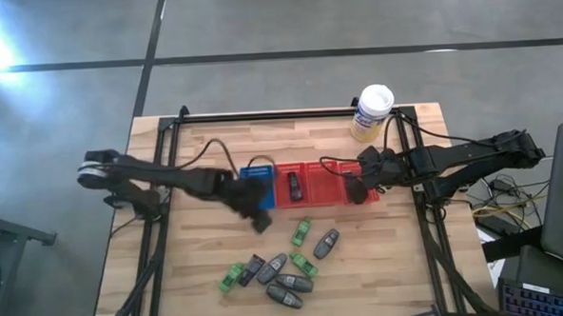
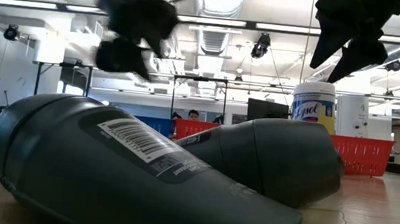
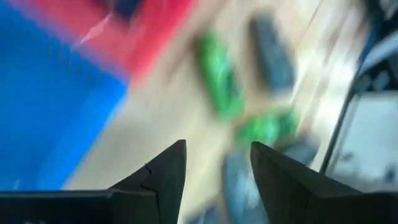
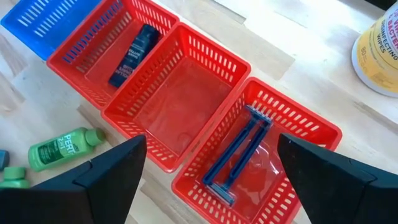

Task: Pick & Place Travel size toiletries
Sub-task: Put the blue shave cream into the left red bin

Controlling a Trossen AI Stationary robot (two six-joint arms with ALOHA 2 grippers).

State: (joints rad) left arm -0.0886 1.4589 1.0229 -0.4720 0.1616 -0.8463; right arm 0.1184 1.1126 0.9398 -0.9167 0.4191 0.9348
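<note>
Several travel size toiletries lie loose on the wooden table near its front: green bottles [image 1: 302, 231] [image 1: 231, 276] and grey oval containers [image 1: 326, 242] [image 1: 295, 283]. Two of the grey containers [image 2: 142, 173] fill the low view. A dark tube [image 4: 132, 53] lies in the leftmost red tray [image 1: 292, 184], and two blue razors lie in the rightmost one [image 1: 347, 186]. My left gripper [image 3: 217, 144] hangs open and empty just in front of the blue tray [image 1: 256, 173], above the table. My right gripper [image 4: 211, 140] is open and empty above the red trays.
A yellowish canister with a white lid [image 1: 372, 111] stands at the back right, behind the trays. The middle red tray [image 4: 180, 93] holds nothing. The table's black frame rails [image 1: 161, 230] run along both sides. Bare wood lies left of the loose items.
</note>
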